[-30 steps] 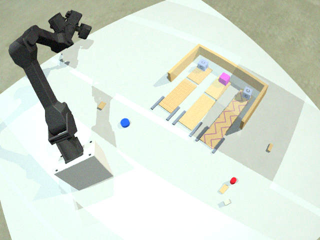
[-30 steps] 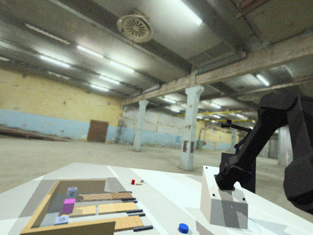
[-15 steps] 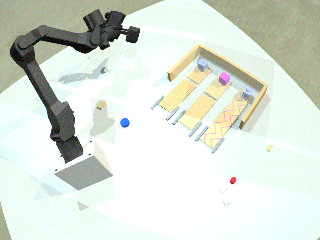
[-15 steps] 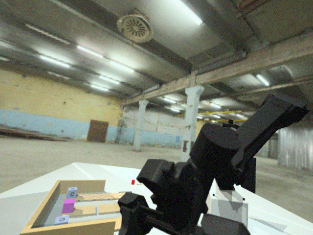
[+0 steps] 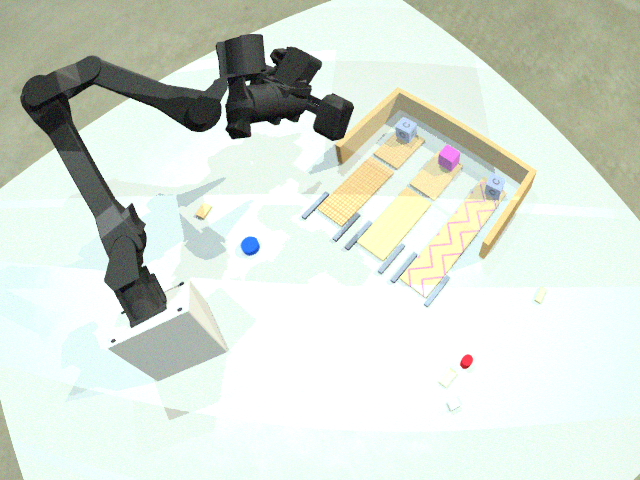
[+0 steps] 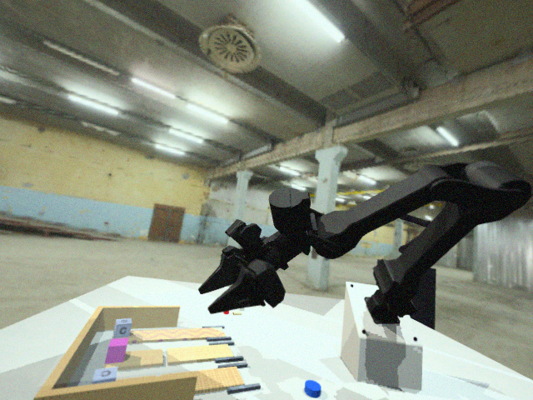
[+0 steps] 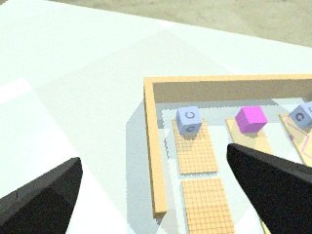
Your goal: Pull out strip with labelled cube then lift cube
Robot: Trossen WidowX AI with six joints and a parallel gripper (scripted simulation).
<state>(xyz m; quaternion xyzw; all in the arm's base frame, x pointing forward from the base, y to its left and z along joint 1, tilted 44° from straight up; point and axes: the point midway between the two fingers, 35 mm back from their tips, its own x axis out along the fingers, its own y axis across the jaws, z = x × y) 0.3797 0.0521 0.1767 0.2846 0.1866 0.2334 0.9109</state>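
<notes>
While the black arm (image 5: 77, 155) reaches over the white table (image 5: 320, 361), its gripper (image 6: 215, 297) hangs in the air with fingers spread wide and nothing between them, just outside the corner of a wooden three-sided fence (image 5: 454, 126). Inside the fence lie three strips. The zigzag strip (image 5: 454, 240), the only unbroken one, lies farthest from the gripper, with a grey cube marked C (image 5: 494, 186) at its far end by the fence wall.

A white table (image 5: 320, 335) carries a three-sided wooden fence (image 5: 454, 126) around three strips, grey bars (image 5: 315, 205) at the strips' near ends, a blue disc (image 5: 250, 245), a red disc (image 5: 466, 361), a few small tan blocks (image 5: 203, 210) and the arm's white pedestal (image 5: 155, 346)
</notes>
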